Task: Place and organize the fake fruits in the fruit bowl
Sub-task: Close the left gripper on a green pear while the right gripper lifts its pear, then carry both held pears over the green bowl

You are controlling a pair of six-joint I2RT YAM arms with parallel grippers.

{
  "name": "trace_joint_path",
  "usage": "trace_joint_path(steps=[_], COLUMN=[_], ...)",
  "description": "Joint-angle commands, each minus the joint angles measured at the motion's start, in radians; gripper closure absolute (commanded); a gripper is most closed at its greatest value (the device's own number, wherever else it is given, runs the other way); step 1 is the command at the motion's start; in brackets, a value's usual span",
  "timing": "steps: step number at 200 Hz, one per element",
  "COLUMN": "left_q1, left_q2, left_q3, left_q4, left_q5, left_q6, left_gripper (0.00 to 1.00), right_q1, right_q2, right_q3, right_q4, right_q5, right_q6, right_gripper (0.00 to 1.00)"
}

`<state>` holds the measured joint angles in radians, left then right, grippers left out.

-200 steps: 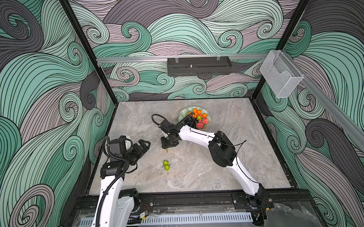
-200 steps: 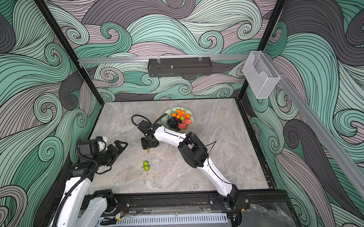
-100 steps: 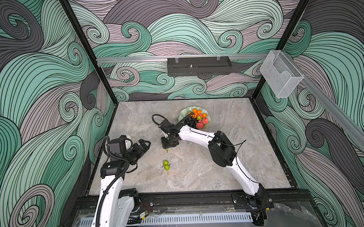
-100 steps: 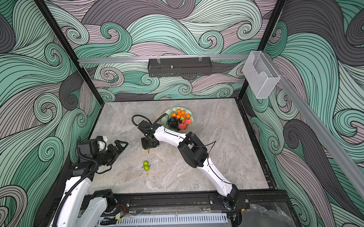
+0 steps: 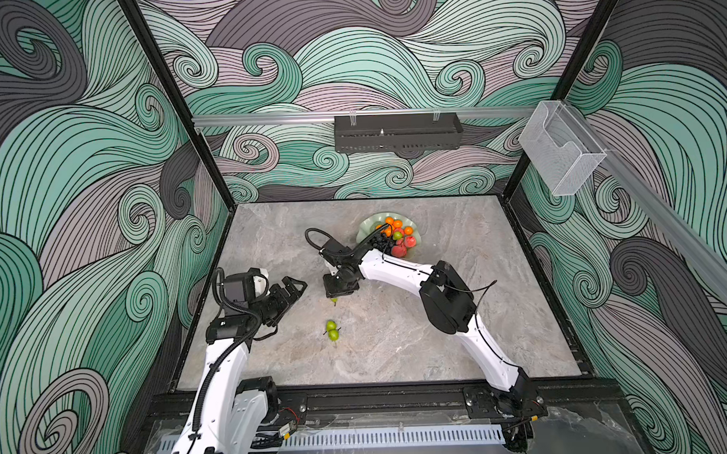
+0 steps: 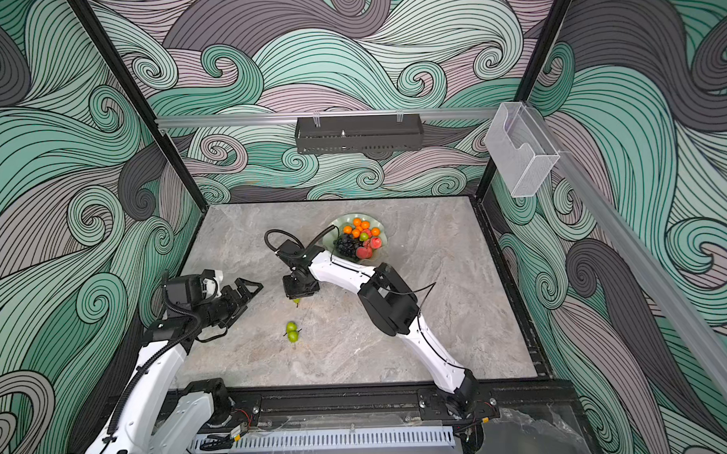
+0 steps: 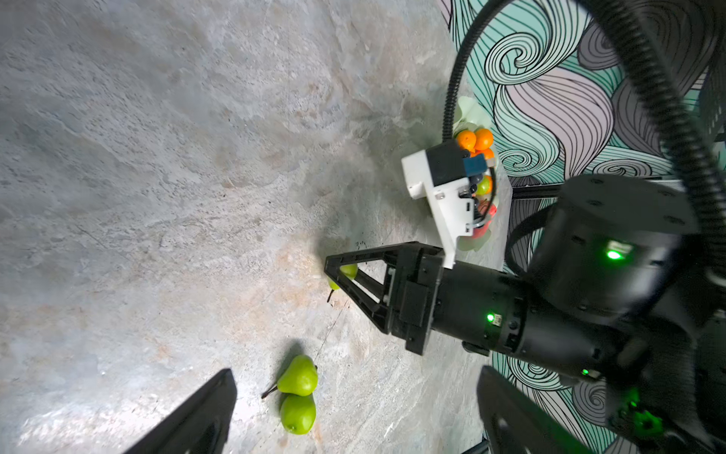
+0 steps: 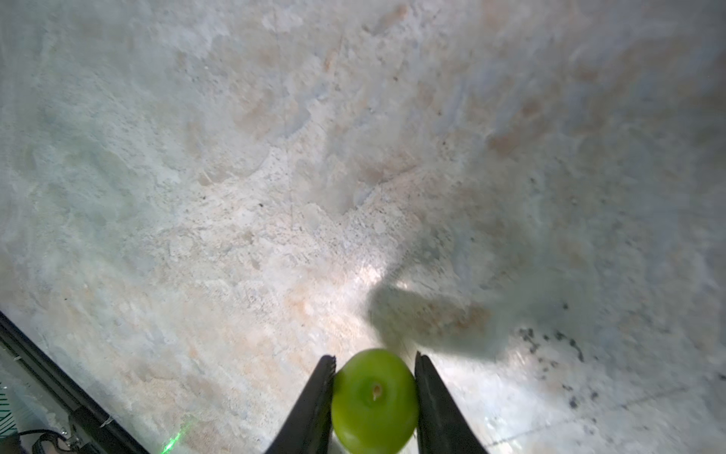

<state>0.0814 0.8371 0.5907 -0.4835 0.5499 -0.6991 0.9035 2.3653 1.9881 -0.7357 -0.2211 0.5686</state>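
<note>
Right pincer (image 8: 375, 359) part-closed, clamped across the belly of a green pear (image 8: 373, 401), probably so it can't slip. Fruit bowl (image 5: 364, 228) sits close behind it. Two pears (image 5: 332, 330) lie on the tabletop just ahead. Left pincer (image 5: 291, 286) is wide open and empty.

Tighter right tool (image 8: 374, 358) around pear (image 8: 373, 401)

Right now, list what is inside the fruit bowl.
Inside the fruit bowl: oranges, one green pear, peaches and a dark grape bunch. The right arm covers part of its near edge; anything under the pile is hidden.
</note>
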Motion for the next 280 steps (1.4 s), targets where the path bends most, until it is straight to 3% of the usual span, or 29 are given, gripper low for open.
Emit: trace_joint_path(steps=[1,62,120,210,280], left_q1=[-0.055,-0.327,-0.458,-0.544,-0.551], left_q2=[0.036,0.234,0.486,0.823,0.979], left_q3=[0.052,0.148,0.331,0.643,0.801], left_q4=[0.061,0.21,0.302,0.338,0.328], left_q5=[0.003,-0.151,-0.202,-0.197,-0.175], left_q6=[-0.025,-0.091,-0.077,-0.054,-0.042], left_gripper=[0.02,0.02,0.02,0.02,0.02], right_q1=[-0.031,-0.15,-0.316,-0.519,-0.579], right_q2=[-0.119,-0.289,-0.348,-0.248,-0.099], right_q3=[-0.042,-0.197,-0.234,-0.107,0.095], right_q4=[-0.016,0.006,0.008,-0.001,-0.059], right_q5=[-0.006,0.022,0.015,0.037,0.074], right_q6=[-0.022,-0.055,-0.091,-0.128,-0.171], right_gripper=[0.67,0.67,0.67,0.68,0.68])
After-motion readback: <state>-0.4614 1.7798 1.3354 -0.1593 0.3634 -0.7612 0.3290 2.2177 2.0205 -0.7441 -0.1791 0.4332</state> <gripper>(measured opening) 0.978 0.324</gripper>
